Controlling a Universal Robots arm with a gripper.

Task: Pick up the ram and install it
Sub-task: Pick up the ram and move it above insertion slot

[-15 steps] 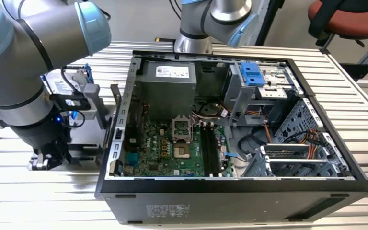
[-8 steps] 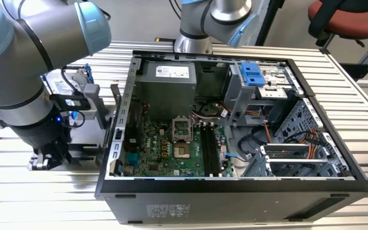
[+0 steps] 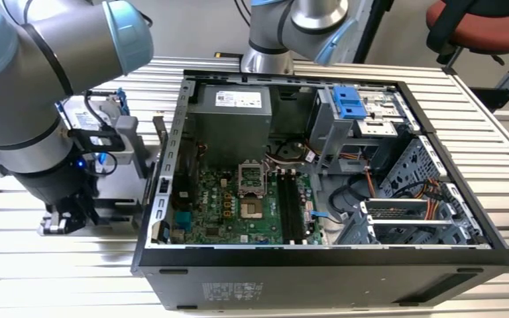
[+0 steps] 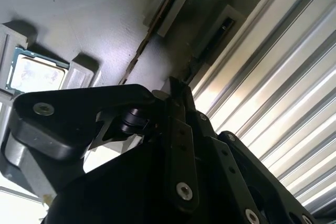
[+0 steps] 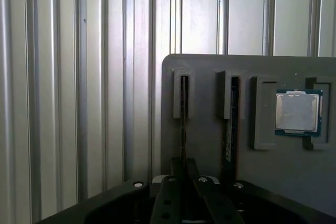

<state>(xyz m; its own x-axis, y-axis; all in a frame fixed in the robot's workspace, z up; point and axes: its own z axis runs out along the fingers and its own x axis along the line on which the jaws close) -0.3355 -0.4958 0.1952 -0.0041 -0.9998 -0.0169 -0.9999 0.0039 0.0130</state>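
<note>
- Exterior view: the gripper (image 3: 64,222) hangs low over the worktop (image 3: 51,271), on the exterior view's left of the open computer case (image 3: 325,268).
- First wrist view: the ram (image 5: 184,111) stands on edge in a slot of the grey tray (image 5: 205,145); the fingers (image 5: 174,174) are narrow, seemingly pinched on its upper edge.
- Second wrist view: the ram (image 4: 149,35) looks light, stiff and brittle; best held by its flat faces near the middle, clear of the contacts.

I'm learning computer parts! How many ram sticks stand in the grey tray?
2. One ram stick stands on edge by the pincer; the second stick stands beside it, nearer the square chip. The pincer hides part of each.
</note>
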